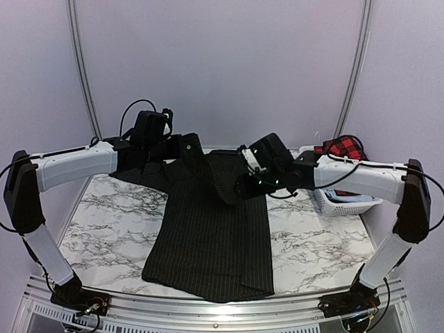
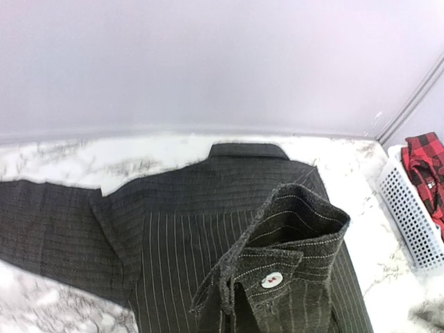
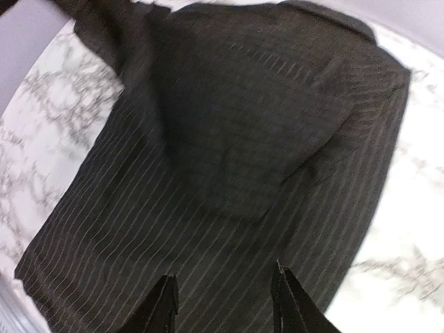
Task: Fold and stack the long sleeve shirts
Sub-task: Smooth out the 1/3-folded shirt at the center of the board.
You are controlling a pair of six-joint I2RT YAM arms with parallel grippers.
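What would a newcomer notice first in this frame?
The black shirt lies spread across the middle of the marble table, with one sleeve cuff raised off it at the left tool. The right tool hangs open above the shirt, and a red checked shirt sits in the white basket at the far right.

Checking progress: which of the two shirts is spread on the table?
The black pinstriped shirt; the red-and-black checked shirt lies bunched in the white basket.

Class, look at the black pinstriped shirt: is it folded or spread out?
Mostly spread: the black pinstriped shirt lies flat on the table, with one sleeve lifted across its body.
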